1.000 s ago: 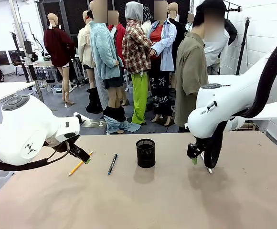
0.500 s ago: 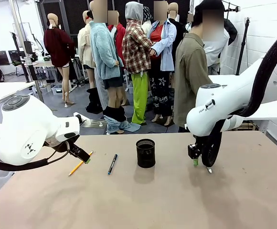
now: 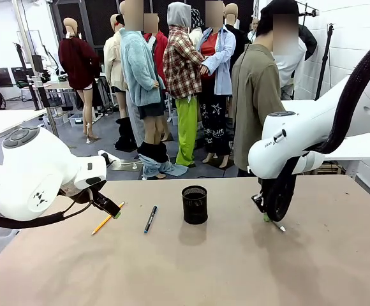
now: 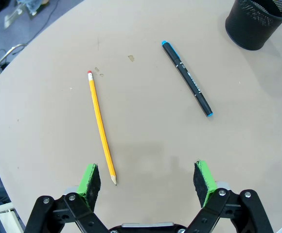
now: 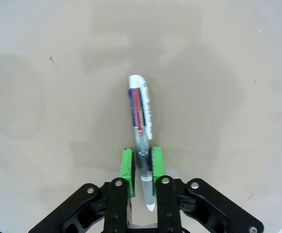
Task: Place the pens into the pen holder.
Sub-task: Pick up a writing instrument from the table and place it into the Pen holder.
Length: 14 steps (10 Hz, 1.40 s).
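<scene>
Right gripper (image 5: 141, 162) is pinching the white pen (image 5: 141, 107) down at the table (image 5: 228, 73).
Its green pads are pressing on both sides of the pen's clear barrel, and the white end is pointing to 12 o'clock in the right wrist view. The left gripper (image 4: 148, 177) is hanging with its jaws spread wide, grasping nothing. The yellow pencil (image 4: 101, 128) is lying at its 11 o'clock and the dark pen (image 4: 187, 78) at 1 o'clock. Farther off, at 2 o'clock, the black mesh pen holder (image 4: 255, 24) is standing upright.
</scene>
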Available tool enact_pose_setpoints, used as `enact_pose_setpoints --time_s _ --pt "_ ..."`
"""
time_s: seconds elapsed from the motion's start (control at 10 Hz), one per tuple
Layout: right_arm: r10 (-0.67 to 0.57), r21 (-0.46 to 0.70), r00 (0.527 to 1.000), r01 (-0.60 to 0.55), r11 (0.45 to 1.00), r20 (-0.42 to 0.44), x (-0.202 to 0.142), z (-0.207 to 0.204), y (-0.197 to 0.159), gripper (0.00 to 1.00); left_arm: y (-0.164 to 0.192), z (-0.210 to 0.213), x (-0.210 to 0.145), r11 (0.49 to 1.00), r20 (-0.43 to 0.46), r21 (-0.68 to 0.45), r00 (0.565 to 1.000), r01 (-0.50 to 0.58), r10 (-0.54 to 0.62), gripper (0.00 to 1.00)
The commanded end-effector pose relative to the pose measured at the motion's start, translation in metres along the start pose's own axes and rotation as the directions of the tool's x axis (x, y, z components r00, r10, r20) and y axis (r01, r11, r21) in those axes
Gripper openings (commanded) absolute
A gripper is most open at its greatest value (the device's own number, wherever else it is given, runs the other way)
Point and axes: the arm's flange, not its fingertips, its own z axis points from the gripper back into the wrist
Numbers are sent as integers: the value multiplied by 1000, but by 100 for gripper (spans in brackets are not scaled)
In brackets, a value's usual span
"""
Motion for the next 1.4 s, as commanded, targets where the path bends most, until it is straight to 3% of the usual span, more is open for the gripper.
enact_pose_setpoints --time_s 0.0,0.3,0.5,0.6,0.8,0.9,1.0,1.1,1.2,1.3 --pt "-4 17 1000 5 1000 -31 4 -2 -2 0 1 0 0 1000 1 0 1000 -3 3 100" --pt "62 83 998 -61 995 -7 -3 8 -3 0 1 0 0 1000 1 0 1000 -3 3 100" --pt "223 206 962 -252 945 156 -27 32 -5 0 1 0 0 1000 1 0 1000 -3 3 100" --pt "336 230 892 -410 883 302 -43 47 -5 0 1 0 0 1000 1 0 1000 -3 3 100" --pt "433 203 722 -611 765 539 -61 67 0 0 1 0 0 1000 1 0 1000 -3 3 100" --pt "466 183 602 -718 672 648 -62 74 4 0 1 0 0 1000 1 0 1000 -3 3 100" --pt "484 128 452 -816 563 750 -61 80 10 0 1 0 0 1000 1 0 1000 -3 3 100" --pt "465 96 356 -864 495 811 -55 82 16 0 1 0 0 1000 1 0 1000 -3 3 100" --pt "433 91 338 -863 497 835 -50 84 20 0 1 0 0 1000 1 0 1000 -3 3 100" --pt "419 59 267 -893 446 868 -49 85 24 0 1 0 0 1000 1 0 1000 -3 3 100"
